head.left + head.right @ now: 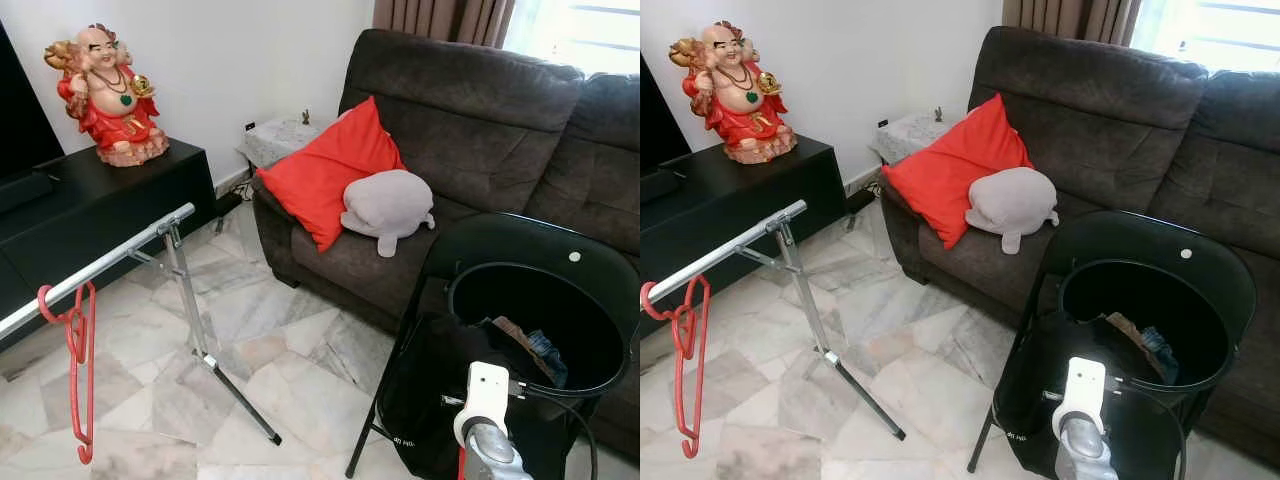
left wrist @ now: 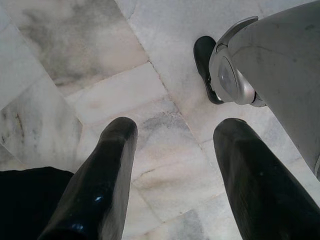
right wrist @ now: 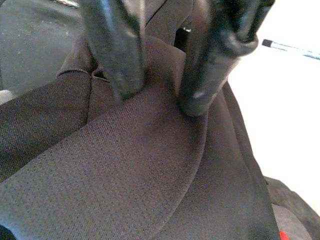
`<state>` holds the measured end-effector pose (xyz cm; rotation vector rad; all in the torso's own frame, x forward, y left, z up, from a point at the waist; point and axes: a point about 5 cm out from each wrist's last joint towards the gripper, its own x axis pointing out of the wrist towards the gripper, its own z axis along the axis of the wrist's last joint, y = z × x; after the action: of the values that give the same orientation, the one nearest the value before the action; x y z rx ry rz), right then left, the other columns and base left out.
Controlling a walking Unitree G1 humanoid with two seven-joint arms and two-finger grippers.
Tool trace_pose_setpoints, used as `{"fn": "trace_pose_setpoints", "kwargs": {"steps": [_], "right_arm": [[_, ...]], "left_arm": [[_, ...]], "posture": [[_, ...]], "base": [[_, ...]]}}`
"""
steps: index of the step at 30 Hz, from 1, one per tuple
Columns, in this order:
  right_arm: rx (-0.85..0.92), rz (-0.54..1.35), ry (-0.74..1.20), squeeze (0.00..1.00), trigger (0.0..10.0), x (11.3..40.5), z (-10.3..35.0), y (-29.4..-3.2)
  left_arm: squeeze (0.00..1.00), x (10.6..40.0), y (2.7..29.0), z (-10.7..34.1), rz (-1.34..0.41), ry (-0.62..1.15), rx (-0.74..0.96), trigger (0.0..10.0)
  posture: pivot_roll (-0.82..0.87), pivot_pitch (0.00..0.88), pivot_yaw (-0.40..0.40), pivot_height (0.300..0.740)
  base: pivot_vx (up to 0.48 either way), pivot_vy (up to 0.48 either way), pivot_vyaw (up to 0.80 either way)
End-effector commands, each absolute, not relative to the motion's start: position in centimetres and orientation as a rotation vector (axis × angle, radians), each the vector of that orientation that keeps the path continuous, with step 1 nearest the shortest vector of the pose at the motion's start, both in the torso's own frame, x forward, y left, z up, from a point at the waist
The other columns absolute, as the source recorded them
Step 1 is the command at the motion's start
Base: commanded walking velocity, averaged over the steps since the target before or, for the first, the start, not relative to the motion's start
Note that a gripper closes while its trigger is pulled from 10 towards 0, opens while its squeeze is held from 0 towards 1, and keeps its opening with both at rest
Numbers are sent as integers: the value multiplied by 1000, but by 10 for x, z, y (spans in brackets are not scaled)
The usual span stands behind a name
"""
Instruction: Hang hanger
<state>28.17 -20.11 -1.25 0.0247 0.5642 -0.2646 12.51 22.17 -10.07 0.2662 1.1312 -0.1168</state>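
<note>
A red plastic hanger (image 1: 78,350) hangs by its hook on the silver rail (image 1: 100,265) of a drying rack at the left, with nothing on it. My right arm (image 1: 485,420) reaches down at the front of the black laundry basket (image 1: 560,300). In the right wrist view my right gripper (image 3: 160,97) sits on a black garment (image 3: 125,170), and a fold of the cloth rises between its close-set fingers. My left gripper (image 2: 176,127) hangs open over the marble floor (image 2: 125,90), holding nothing.
The rack's leg (image 1: 215,365) slants across the marble floor. A dark sofa (image 1: 470,130) with a red cushion (image 1: 330,170) and a grey plush (image 1: 388,205) stands behind the basket. A black cabinet (image 1: 100,200) carries a red figurine (image 1: 105,95). My own foot (image 2: 205,65) shows by the left gripper.
</note>
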Motion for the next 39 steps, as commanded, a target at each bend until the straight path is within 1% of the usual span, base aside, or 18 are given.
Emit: {"fn": "trace_pose_setpoints", "kwargs": {"steps": [1, 11, 17, 18, 19, 22, 27, 29, 32, 34, 38, 39], "right_arm": [[24, -245, 547, 0, 0, 286, -10, -195], [31, -230, 529, 0, 0, 288, -8, -191], [33, -236, 476, 0, 0, 289, -4, -187], [32, -239, 409, 0, 0, 291, 3, -186], [32, -239, 409, 0, 0, 291, 3, -186], [33, -241, 314, 0, 0, 292, 13, -187], [28, -241, 287, 0, 0, 292, 16, -187], [10, -249, 179, 0, 0, 291, 34, -192], [-1, -270, 68, 0, 0, 292, 58, -199], [-2, -279, 43, 0, 0, 293, 65, -201], [-5, -312, -93, 0, 0, 303, 107, -217], [-5, -312, -93, 0, 0, 303, 107, -217]], "left_arm": [[0, 123, 225, -101, -113, 1145, 267, 10000], [0, 123, 223, -101, -114, 1142, 263, 10000], [0, 123, 222, -101, -112, 1140, 258, 10000], [0, 123, 222, -101, -111, 1140, 256, 10000], [0, 123, 222, -101, -111, 1140, 256, 10000], [0, 123, 221, -101, -110, 1139, 254, 10000], [0, 124, 221, -101, -111, 1138, 253, 10000], [0, 125, 220, -101, -112, 1136, 251, 10000], [0, 126, 220, -101, -112, 1133, 249, 10000], [0, 126, 220, -101, -112, 1133, 249, 10000], [0, 127, 219, -101, -112, 1130, 248, 10000], [0, 127, 219, -101, -112, 1130, 248, 10000]], "posture": [[123, 0, 39, 740], [118, 0, 32, 740], [116, 0, 27, 740], [112, 0, 23, 740], [112, 0, 23, 740], [99, 0, 18, 740], [99, 0, 18, 740], [86, 0, 14, 740], [79, 0, 12, 740], [79, 0, 12, 740], [73, 0, 12, 740], [73, 0, 12, 740]], "base": [[0, 0, 0], [0, 0, 0], [0, 0, 0], [0, 0, 0], [0, 0, 0], [0, 0, 0], [0, 0, 0], [0, 0, 0], [0, 0, 0], [0, 0, 0], [0, 0, 0], [0, 0, 0]]}}
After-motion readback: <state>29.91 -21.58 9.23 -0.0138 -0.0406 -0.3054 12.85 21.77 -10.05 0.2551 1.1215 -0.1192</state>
